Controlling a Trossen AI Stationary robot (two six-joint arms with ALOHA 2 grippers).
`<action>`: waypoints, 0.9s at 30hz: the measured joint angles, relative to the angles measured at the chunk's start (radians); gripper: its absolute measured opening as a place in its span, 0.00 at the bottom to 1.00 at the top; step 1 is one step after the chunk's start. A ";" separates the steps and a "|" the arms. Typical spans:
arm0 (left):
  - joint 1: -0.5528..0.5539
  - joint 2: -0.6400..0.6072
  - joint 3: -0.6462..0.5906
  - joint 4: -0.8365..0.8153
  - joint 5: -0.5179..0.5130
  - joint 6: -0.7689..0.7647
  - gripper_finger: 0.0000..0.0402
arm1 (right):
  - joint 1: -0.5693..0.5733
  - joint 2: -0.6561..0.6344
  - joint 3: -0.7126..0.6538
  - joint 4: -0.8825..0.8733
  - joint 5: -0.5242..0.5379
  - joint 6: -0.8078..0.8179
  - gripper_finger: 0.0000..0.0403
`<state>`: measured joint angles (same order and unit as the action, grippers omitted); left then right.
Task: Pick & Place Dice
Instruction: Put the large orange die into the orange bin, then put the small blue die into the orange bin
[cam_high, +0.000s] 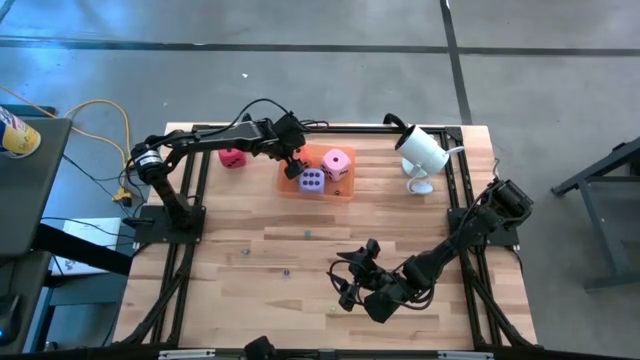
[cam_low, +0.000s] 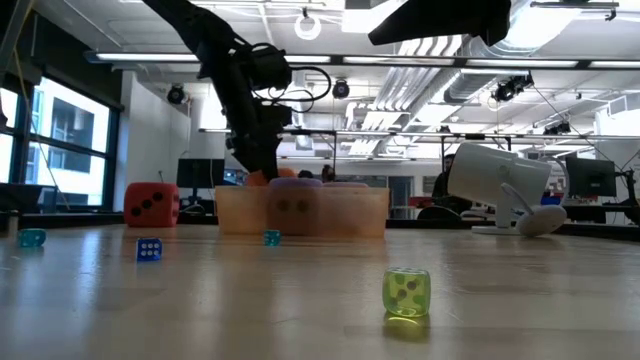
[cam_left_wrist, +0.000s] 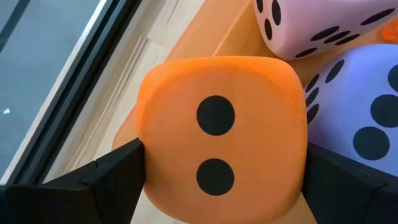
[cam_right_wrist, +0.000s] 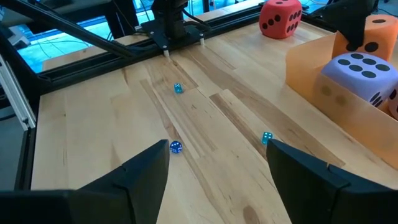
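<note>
My left gripper (cam_high: 296, 162) (cam_left_wrist: 224, 171) is over the left end of the translucent orange tray (cam_high: 340, 192), shut on the orange die (cam_left_wrist: 221, 118). The purple die (cam_high: 312, 180) and the light pink die (cam_high: 337, 162) sit inside the tray, side by side. On its bottom face, the red-magenta die (cam_high: 231, 157) rests on the table left of the tray. My right gripper (cam_high: 352, 282) (cam_right_wrist: 217, 180) is open, high over the near part of the table, and touches nothing. My left gripper pinches the orange die by two opposite side faces (cam_left_wrist: 144, 149), one finger on each. The two-pip face is toward the wrist camera. The fingers (cam_right_wrist: 351, 25) come from above, slanting from the table's left. The die sits above the tray's wall, beside the purple die; its underside is hidden.
Several tiny translucent dice lie on the wood: blue ones (cam_right_wrist: 176, 147) (cam_right_wrist: 267, 137) (cam_right_wrist: 178, 88) and a green one (cam_low: 406, 292). A white lamp-like device (cam_high: 420, 150) stands right of the tray. Black frame rails (cam_high: 190, 200) border the table.
</note>
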<state>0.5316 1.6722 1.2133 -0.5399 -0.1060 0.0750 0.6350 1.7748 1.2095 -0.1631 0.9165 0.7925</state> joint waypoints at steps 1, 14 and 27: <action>0.000 0.000 0.000 0.000 -0.001 -0.007 0.88 | 0.000 0.000 0.000 0.000 -0.001 0.000 0.64; -0.018 -0.001 0.000 0.002 -0.002 0.050 0.90 | 0.000 0.000 0.000 -0.001 -0.003 0.000 0.64; -0.041 -0.001 0.000 0.003 -0.058 0.068 0.99 | 0.000 0.000 0.000 -0.006 -0.003 0.000 0.64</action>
<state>0.4908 1.6711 1.2133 -0.5368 -0.1645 0.1432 0.6350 1.7752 1.2095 -0.1696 0.9131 0.7925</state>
